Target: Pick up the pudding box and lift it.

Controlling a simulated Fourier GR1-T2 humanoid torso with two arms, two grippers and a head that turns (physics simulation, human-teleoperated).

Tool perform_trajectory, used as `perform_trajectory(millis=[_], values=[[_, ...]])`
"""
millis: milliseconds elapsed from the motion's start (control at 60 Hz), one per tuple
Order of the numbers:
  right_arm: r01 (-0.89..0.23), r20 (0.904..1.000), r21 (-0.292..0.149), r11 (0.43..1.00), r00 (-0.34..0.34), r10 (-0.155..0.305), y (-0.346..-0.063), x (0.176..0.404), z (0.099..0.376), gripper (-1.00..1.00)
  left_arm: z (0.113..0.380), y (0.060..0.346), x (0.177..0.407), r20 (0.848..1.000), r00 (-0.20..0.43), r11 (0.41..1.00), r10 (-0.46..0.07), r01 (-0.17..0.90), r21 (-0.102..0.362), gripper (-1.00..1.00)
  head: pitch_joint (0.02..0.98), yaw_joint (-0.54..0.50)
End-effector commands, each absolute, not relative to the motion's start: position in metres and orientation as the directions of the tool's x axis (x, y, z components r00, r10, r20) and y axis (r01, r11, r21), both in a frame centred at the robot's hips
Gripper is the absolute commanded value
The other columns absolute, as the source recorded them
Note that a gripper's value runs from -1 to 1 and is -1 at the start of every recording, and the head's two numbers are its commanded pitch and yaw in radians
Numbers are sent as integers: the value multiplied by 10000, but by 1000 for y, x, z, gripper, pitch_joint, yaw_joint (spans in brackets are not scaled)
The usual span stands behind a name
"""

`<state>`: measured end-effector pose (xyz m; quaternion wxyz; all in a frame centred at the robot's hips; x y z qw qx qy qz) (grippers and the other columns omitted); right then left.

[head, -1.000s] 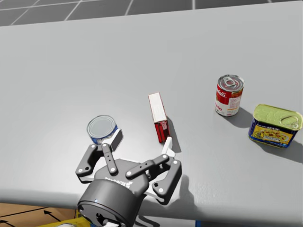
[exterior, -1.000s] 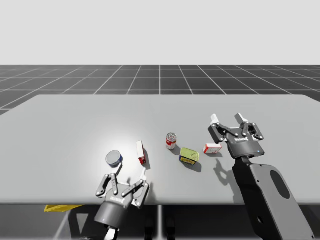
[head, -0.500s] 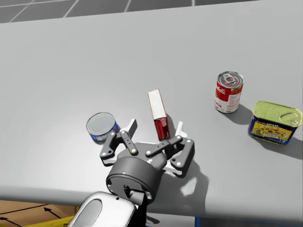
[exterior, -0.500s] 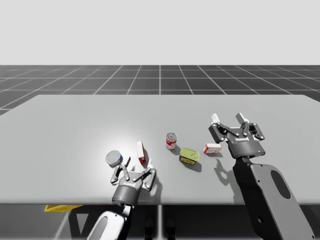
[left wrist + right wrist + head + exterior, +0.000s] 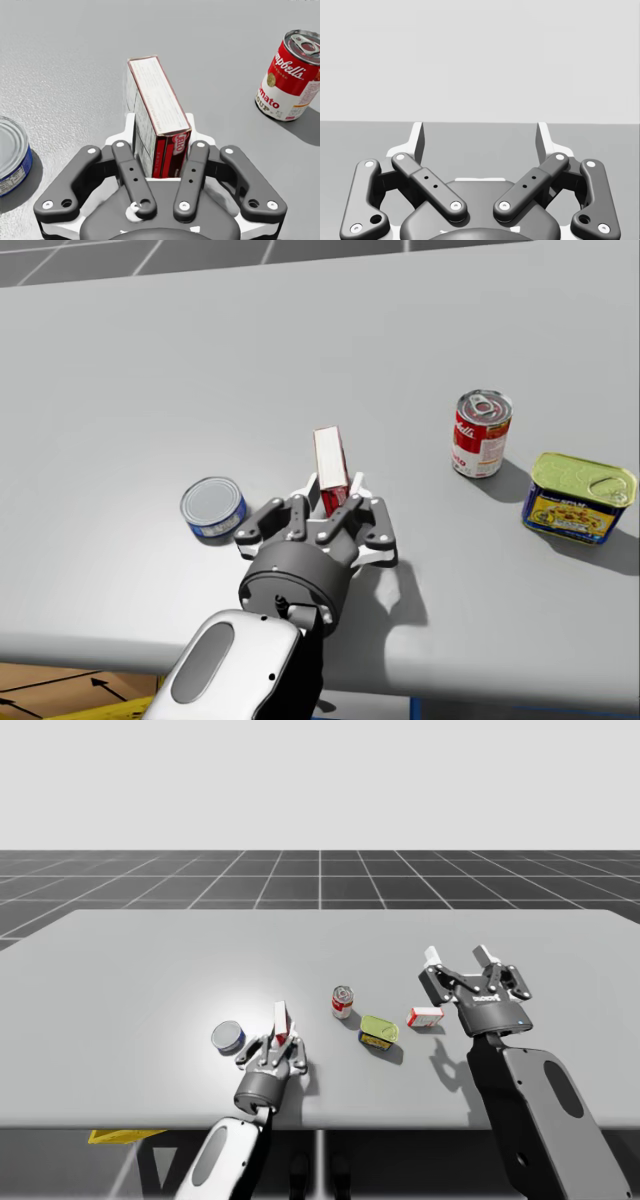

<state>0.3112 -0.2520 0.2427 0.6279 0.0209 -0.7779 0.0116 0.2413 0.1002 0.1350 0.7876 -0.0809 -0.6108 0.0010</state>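
Two boxes: the red box (image 5: 157, 105) pinched in my left claw (image 5: 160, 127), a small box (image 5: 425, 1016) near my spread right claw (image 5: 480, 137). Three cans: blue can (image 5: 212, 508), red can (image 5: 480, 433), yellow can (image 5: 578, 498).

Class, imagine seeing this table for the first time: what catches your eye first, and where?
My left pincer is shut on the narrow red-and-white cardboard box standing on edge near the front edge of the grey table, between a squat blue tin can and a red-and-white soup can. Further right, my right pincer hangs open above the table.
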Motion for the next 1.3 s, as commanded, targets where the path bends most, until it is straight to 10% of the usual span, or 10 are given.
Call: perform_trajectory(millis=[17, 917, 1300], values=[[-480, 9754, 2, 9988, -2201, -107, -253, 311, 243, -1000, 131, 99, 241, 9579, 2694, 9852, 990, 1085, -1324, 897, 858, 180], [-330, 9756, 30, 9995, -2193, -102, -255, 312, 244, -1000, 129, 95, 235, 9609, 2699, 9831, 611, 1501, -1047, 1000, 465, 220], [-321, 9755, 115, 9994, -2194, -182, -258, 312, 244, -1000, 213, 106, 232, 9922, 1249, 9742, 39, 2235, -320, 1000, 465, 222]])
